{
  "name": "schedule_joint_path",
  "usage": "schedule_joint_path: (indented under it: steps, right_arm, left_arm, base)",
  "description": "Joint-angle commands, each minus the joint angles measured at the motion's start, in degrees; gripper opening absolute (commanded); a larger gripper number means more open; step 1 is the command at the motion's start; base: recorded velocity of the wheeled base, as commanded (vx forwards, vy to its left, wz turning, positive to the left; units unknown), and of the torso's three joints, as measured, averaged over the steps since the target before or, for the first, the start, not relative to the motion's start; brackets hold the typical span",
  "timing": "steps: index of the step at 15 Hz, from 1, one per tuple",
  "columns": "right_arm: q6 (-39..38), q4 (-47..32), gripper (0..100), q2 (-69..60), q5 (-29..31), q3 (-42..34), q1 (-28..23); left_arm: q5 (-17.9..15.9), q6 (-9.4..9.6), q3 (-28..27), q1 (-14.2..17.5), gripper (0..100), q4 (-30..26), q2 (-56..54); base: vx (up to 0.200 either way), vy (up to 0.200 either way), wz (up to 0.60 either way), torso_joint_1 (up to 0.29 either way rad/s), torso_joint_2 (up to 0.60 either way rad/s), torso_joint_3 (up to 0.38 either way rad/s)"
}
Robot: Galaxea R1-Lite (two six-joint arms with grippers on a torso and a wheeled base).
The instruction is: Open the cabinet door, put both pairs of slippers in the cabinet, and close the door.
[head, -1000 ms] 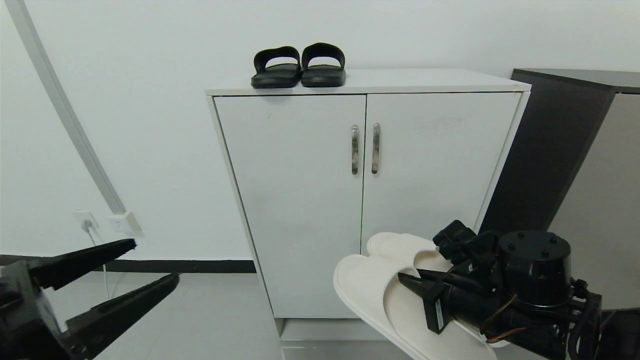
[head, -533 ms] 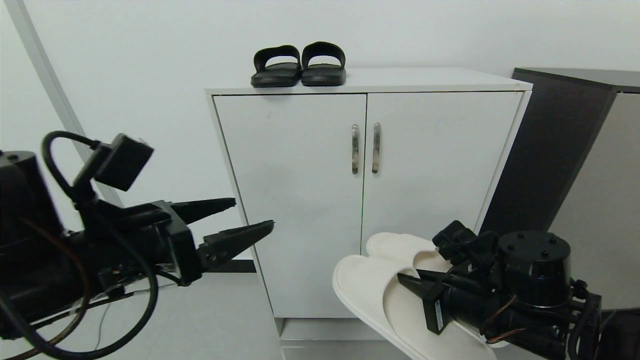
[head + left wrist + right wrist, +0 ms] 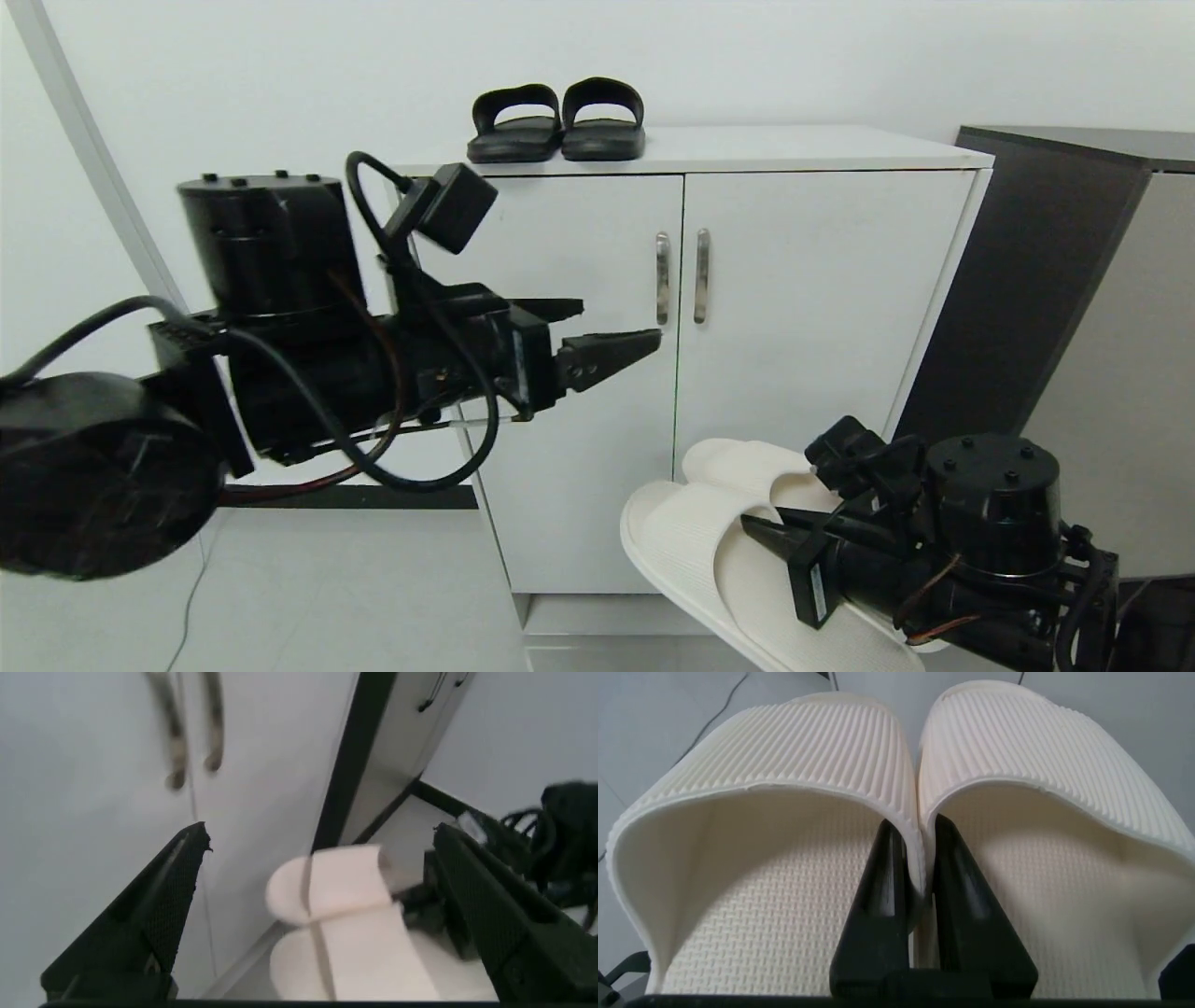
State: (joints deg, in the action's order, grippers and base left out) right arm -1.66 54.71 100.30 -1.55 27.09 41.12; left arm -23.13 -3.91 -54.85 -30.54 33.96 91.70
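A white two-door cabinet (image 3: 560,448) stands against the wall with both doors closed. Its two metal handles (image 3: 662,278) meet at the centre, also seen as handles (image 3: 173,728) in the left wrist view. A pair of black slippers (image 3: 557,121) rests on the cabinet top. My left gripper (image 3: 621,322) is open in front of the left door, its tips just left of and below the handles. Low at the right, my right gripper (image 3: 758,528) is shut on the white slippers (image 3: 691,541), pinching the two inner walls of the white slippers (image 3: 813,784) together. They also show as white slippers (image 3: 336,915).
A dark cabinet (image 3: 1055,280) stands right beside the white one. A grey trim strip (image 3: 84,140) runs up the wall at the left, above a black baseboard (image 3: 373,497). The grey floor (image 3: 355,597) lies open left of the cabinet.
My left arm has risen from the lower left, up and rightward, to the left door near the handles, fingers still apart. The right arm and white slippers have stayed put.
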Motion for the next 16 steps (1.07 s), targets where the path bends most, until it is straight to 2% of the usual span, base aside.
schedule_joint_path:
  steps: [1,3,5,6,8,10,12,16]
  right_arm:
    - [-0.01,0.04,0,0.15,-0.03,-0.02,-0.07]
    - [-0.01,0.04,0,0.07,-0.03,-0.02,-0.07]
    - [-0.01,0.04,0,0.15,-0.03,-0.02,-0.16]
    - [-0.01,0.04,0,0.15,-0.03,-0.02,-0.16]
    - [-0.10,0.04,0,0.15,-0.03,-0.02,-0.16]
    - [-0.01,0.04,0,0.15,-0.03,-0.02,-0.16]
    - [-0.01,0.04,0,0.15,-0.03,-0.02,-0.16]
    - [-0.01,0.04,0,-0.02,0.05,-0.02,-0.16]
  left_arm:
    - [0.36,-2.94,-7.91,-2.60,100,-0.39,7.71]
    - [-0.96,-6.02,-13.62,-2.69,100,-0.56,11.05]
    - [-4.12,-8.04,-18.63,-2.60,100,-1.80,13.60]
    - [-6.76,-9.71,-22.06,-2.60,100,-4.52,14.74]
    - [-10.01,-10.68,-28.12,-2.42,100,-8.30,17.81]
    - [-10.27,-12.26,-33.13,-2.25,100,-9.53,21.59]
    - [-10.01,-12.96,-36.65,-1.72,100,-9.71,24.76]
    - [-9.48,-13.05,-40.69,0.39,100,-13.05,27.04]
  base:
    - [0.000,0.000,0.00,0.000,0.00,0.000]
    - [0.000,0.000,0.00,0.000,0.00,0.000]
    - [0.000,0.000,0.00,0.000,0.00,0.000]
    - [0.000,0.000,0.00,0.000,0.00,0.000]
    - [0.000,0.000,0.00,0.000,0.00,0.000]
    - [0.000,0.000,0.00,0.000,0.00,0.000]
    - [0.000,0.000,0.00,0.000,0.00,0.000]
    - [0.000,0.000,0.00,0.000,0.00,0.000]
